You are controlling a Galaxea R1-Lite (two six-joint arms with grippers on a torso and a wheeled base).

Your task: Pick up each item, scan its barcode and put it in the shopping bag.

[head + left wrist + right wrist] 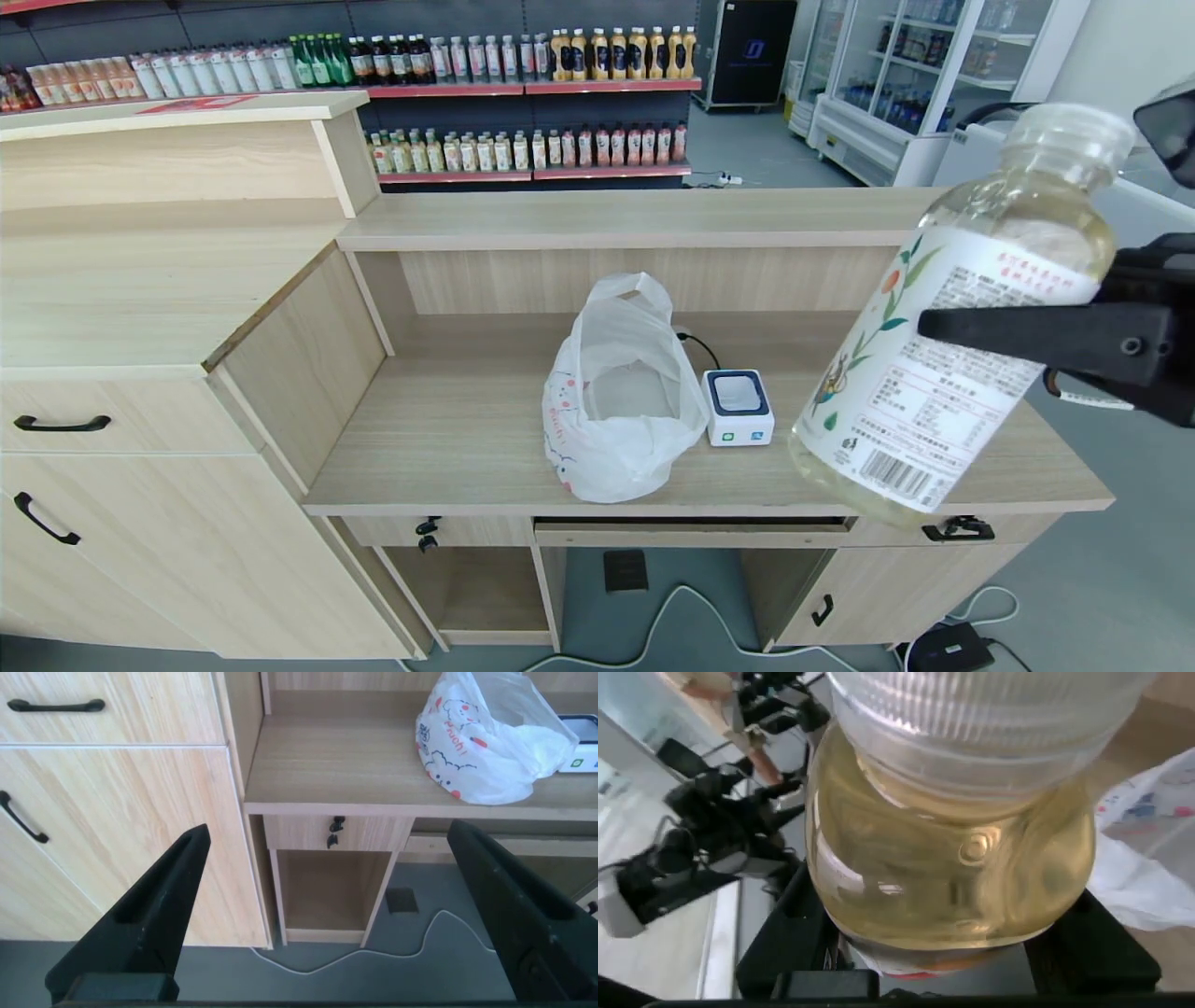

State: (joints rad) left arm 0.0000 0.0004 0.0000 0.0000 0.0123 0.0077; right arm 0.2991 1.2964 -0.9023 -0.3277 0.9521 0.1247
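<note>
One tilted bottle (896, 411) is pinched across its middle by the jaws of the right gripper (1018, 327), raised right of the scanner (738, 406) and shopping bag (569, 411) on the counter (448, 429); the jaws of the left gripper (327, 831) are spread wide, empty.

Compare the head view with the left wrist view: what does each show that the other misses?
Head view: the bottle, tilted, clamped in the right gripper, its barcode facing the camera; drink shelves behind. Left wrist view: the left gripper, open, low in front of the desk. Both: the bag and scanner on the desk.
</note>
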